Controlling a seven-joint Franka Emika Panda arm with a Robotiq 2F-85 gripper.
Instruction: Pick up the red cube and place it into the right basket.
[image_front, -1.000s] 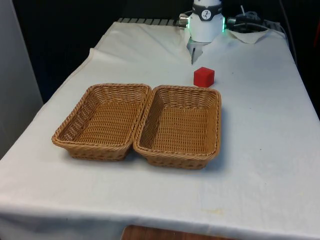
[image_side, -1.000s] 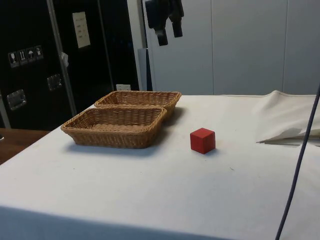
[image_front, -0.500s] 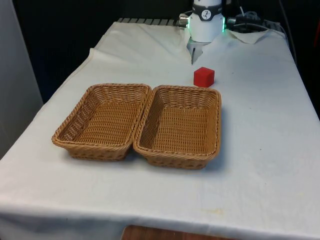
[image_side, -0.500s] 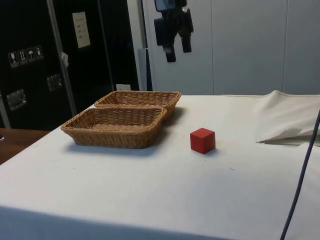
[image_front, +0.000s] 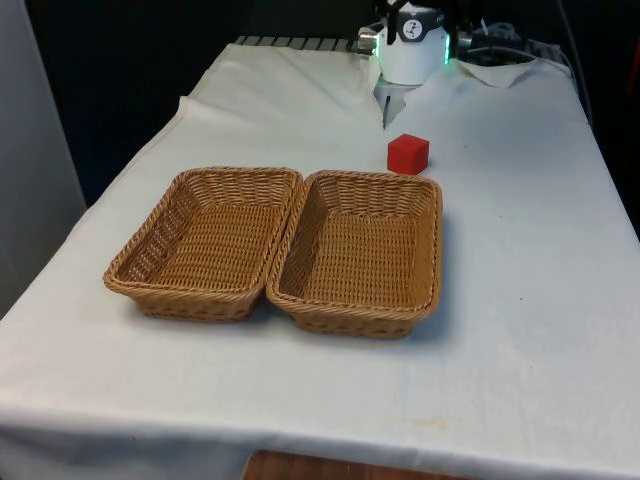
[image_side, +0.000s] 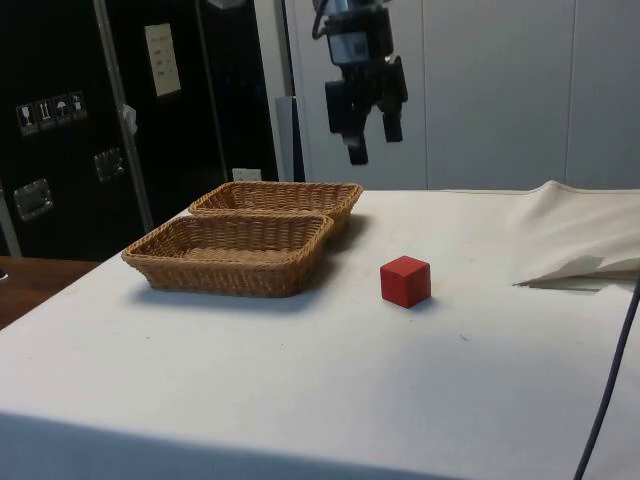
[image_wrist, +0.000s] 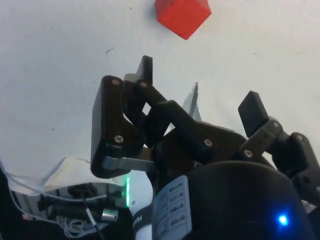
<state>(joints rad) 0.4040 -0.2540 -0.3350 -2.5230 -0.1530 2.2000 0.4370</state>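
The small red cube sits on the white-clothed bench, just beyond the far rim of the right-hand brown woven wicker basket as the front view shows it, with the second matching wicker basket touching that one on the front view's left. The step in hand looks like the approach to the cube. To do it well, the black two-finger gripper should come down straight over the cube, turn so its fingers face two flat opposite sides (not the corners), and keep clear of the basket rim close by. In the side view the gripper hangs high above the bench, above and a little toward the basket side of the cube, fingers pointing down and apart with nothing between them. The wrist view shows the cube ahead of the open fingers.
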